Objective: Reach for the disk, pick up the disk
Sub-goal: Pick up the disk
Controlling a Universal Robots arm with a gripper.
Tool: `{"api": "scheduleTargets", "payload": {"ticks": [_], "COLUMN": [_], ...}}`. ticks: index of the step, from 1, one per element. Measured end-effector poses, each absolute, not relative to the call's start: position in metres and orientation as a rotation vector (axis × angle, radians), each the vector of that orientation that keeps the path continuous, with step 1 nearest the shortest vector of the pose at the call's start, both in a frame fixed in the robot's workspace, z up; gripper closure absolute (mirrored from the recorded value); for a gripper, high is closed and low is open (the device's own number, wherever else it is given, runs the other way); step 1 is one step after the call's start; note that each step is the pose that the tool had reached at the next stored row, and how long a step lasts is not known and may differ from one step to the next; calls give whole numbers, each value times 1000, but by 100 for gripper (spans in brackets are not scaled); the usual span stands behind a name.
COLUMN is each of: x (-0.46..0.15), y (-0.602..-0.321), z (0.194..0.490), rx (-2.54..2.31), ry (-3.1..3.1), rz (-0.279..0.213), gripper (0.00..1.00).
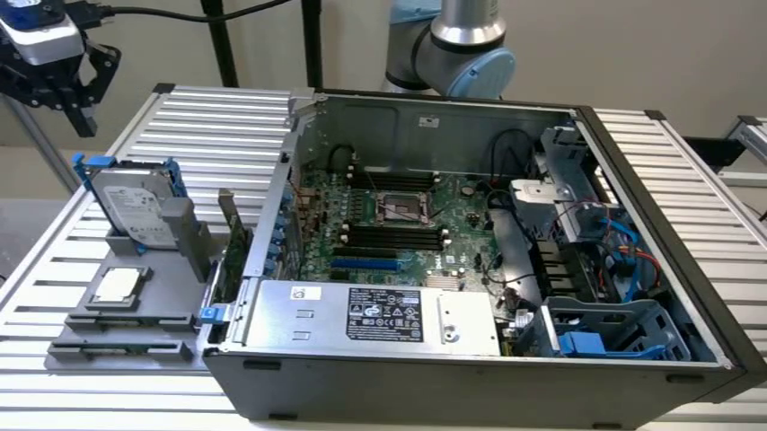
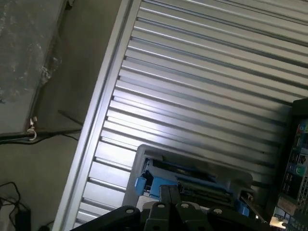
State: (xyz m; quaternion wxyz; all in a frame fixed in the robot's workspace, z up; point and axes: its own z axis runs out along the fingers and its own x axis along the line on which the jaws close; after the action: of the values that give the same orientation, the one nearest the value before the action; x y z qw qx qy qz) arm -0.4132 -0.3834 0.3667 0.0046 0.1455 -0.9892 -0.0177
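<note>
Exterior view: the gripper (image 1: 74, 94) hangs above the counter (image 1: 215, 126) at the far left, fingers together and empty. The disk (image 1: 129, 205) stands tilted in a grey holder (image 1: 180, 238) nearer and slightly right of it, long axis running left-to-right, well apart.

disk (image 1: 129, 205) propped in holder (image 1: 180, 241), chip (image 1: 118, 285) before it

A robotics lab bench, this. An opened computer case (image 1: 480, 260) sits on a ribbed aluminium table (image 1: 204, 117), robot arm (image 1: 462, 45) mounted at twelve o'clock.
</note>
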Motion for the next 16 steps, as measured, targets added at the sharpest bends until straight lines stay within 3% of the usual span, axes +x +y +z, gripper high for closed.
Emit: {"api": "scheduleTargets", "payload": {"ticks": [16], "x": [-413], "y": [-383], "z": [367], "rx": [899], "ry": [-2999], "rz": [-52], "gripper": [89]}}
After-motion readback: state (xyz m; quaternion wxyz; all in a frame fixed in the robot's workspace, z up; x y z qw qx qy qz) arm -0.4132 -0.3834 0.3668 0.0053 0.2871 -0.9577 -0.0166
